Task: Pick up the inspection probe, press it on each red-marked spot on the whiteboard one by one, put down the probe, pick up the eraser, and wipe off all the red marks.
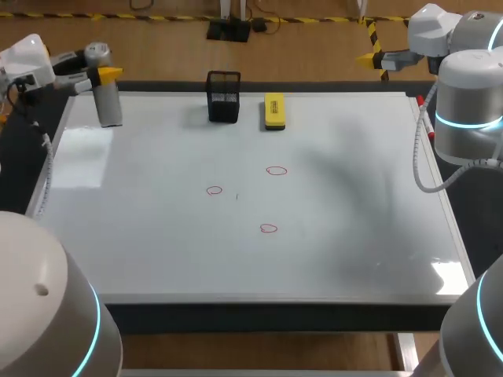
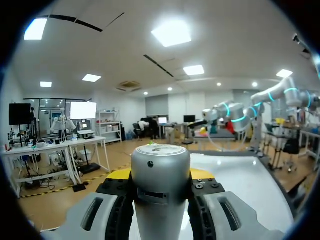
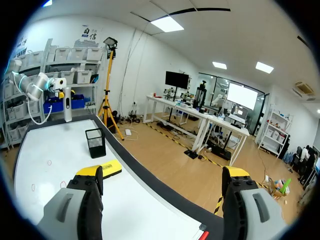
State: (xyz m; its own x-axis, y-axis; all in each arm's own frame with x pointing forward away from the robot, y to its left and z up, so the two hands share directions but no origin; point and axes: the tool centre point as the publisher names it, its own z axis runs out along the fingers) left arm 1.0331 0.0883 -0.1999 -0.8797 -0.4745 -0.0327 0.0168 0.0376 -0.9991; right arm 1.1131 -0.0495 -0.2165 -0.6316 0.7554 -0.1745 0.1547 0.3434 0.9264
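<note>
My left gripper [image 1: 104, 77] hangs over the whiteboard's [image 1: 157, 251] far left corner, shut on the silver cylindrical probe [image 1: 107, 100], which stands upright. In the left wrist view the probe [image 2: 160, 190] fills the gap between the fingers of the left gripper [image 2: 160, 175]. Three red marks [image 1: 214, 190] [image 1: 277, 170] [image 1: 269, 228] lie near the board's middle. The yellow eraser [image 1: 274, 111] lies flat near the far edge. My right gripper [image 1: 369, 45] is beyond the far right corner, off the board; in its own view the right gripper [image 3: 162, 172] is wide open and holds nothing.
A black mesh holder [image 1: 224, 96] stands left of the eraser at the far edge. The right wrist view takes in that holder [image 3: 95, 142], the eraser [image 3: 109, 168] and the probe [image 3: 67, 105] across the board. A small red item [image 1: 421, 101] lies at the board's right edge.
</note>
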